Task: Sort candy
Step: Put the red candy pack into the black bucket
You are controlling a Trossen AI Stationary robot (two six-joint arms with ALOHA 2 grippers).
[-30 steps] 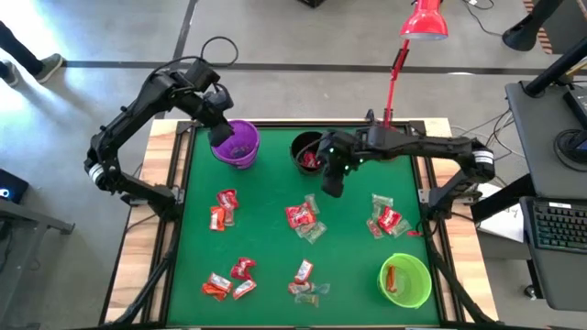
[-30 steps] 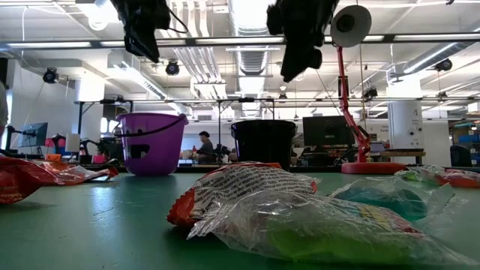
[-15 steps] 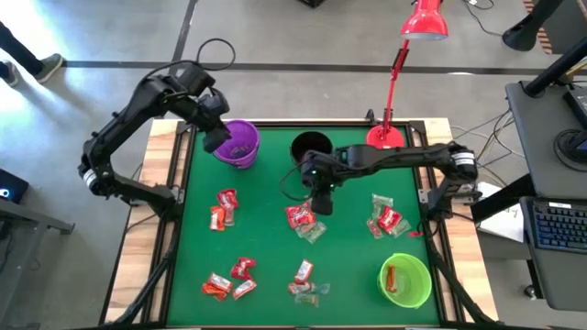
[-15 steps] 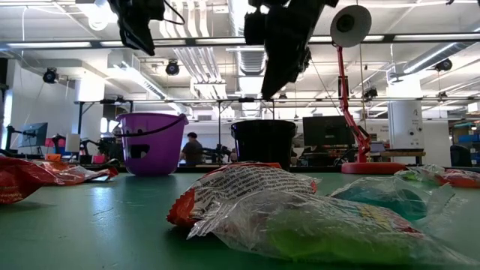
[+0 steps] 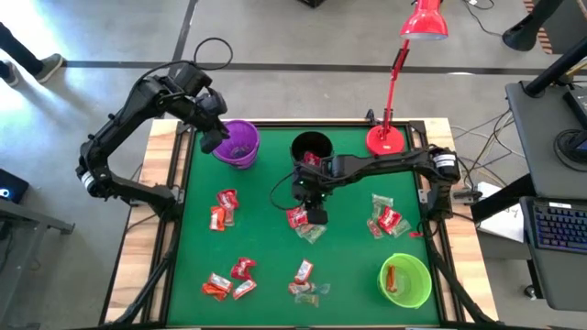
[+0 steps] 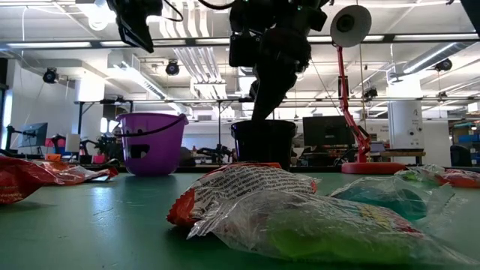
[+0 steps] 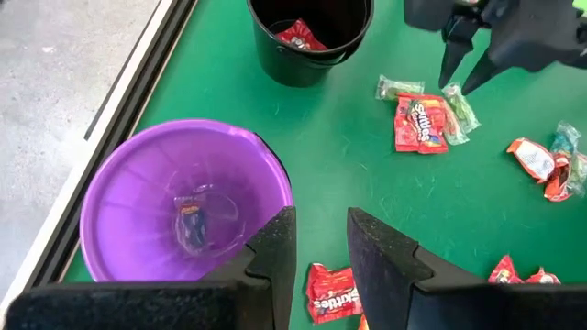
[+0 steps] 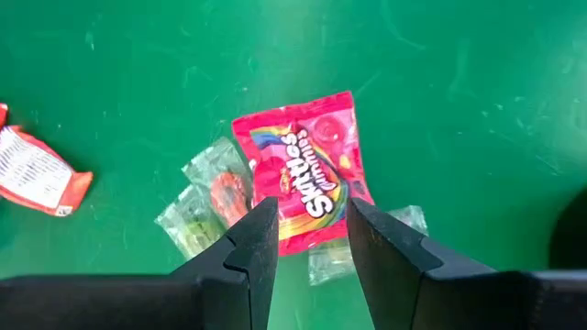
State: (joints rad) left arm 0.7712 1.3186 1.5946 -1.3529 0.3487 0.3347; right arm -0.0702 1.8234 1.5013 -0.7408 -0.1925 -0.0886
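Observation:
Small wrapped candies lie in clusters on the green mat (image 5: pixel 266 243). The centre cluster (image 5: pixel 304 223) holds a red Skittles packet (image 8: pixel 307 183) beside clear-wrapped sweets (image 8: pixel 206 206). My right gripper (image 5: pixel 314 213) (image 8: pixel 305 243) hangs open just above that packet, one finger on either side of its near end, empty. My left gripper (image 5: pixel 213 139) (image 7: pixel 321 252) is open and empty, raised over the rim of the purple cup (image 7: pixel 174 211) on its side toward the table's left edge. One clear-wrapped sweet (image 7: pixel 193 220) lies in the cup.
A black cup (image 5: pixel 310 147) holds red candy (image 7: pixel 298 37). A green cup (image 5: pixel 405 280) at the near right holds an orange-red sweet. More candy clusters lie at the left (image 5: pixel 223 209), near left (image 5: pixel 229 280), near middle (image 5: pixel 305 280) and right (image 5: pixel 385 218). A red lamp base (image 5: pixel 383 137) stands at the far edge.
My right gripper has swung from beside the black cup toward the table's left and near edges and come down over the centre candy cluster. My left gripper has edged a little toward the left edge by the purple cup. No candy has moved.

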